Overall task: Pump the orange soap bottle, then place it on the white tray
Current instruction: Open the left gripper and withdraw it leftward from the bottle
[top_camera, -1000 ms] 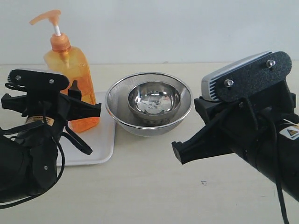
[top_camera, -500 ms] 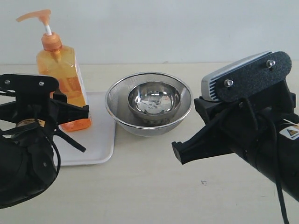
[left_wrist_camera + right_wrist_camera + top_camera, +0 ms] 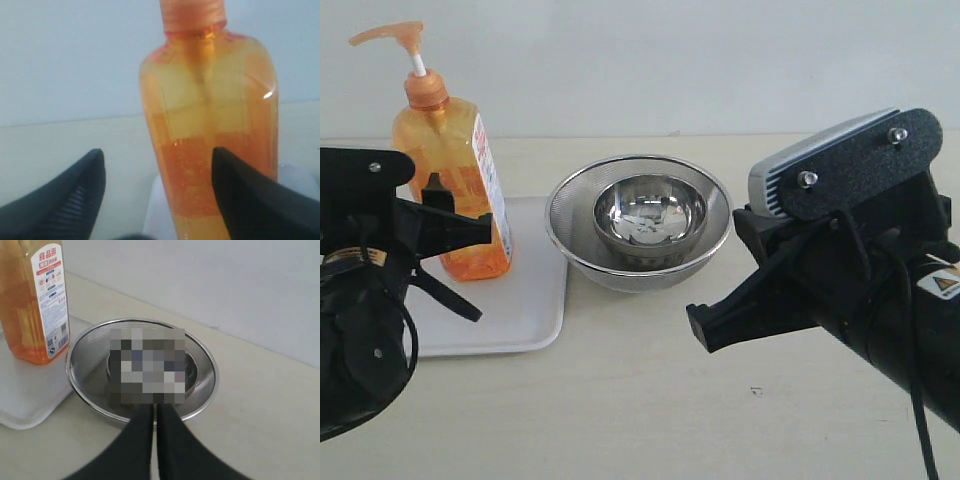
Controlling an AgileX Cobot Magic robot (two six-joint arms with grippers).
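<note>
Nearest the exterior camera, your right gripper (image 3: 155, 412) hung over the table (image 3: 650, 400) short of the bowls, fingers pressed together on nothing. Your left gripper (image 3: 157, 155) sat low on the other side with its jaws spread, one finger on either side of the orange soap bottle (image 3: 445, 140). The left wrist view showed clear daylight between one finger and the bottle wall. The other finger overlapped the bottle, so I couldn't call contact there. I read it as let go, not clamped.

Next back was the white tray (image 3: 525, 300), with the bottle standing on its rear half, base inside the rim. Its long axis was vertical, with no lean I could see. The pump spout (image 3: 385, 35) pointed to the left of the exterior view, away from the bowls, and the label (image 3: 50, 270) faced the bowls. Just beside the tray was the mesh bowl (image 3: 565, 245) with a smaller steel bowl (image 3: 650, 215) nested inside. Behind everything was a plain wall (image 3: 720, 60).

Step in hand, as I judged it: the placing was done bar the retreat (nothing showed whether the pump got pressed). The next move called for drawing your left gripper straight back with the jaws kept wide and no sideways drift. A tall, narrow bottle like that looked easy to tip.
</note>
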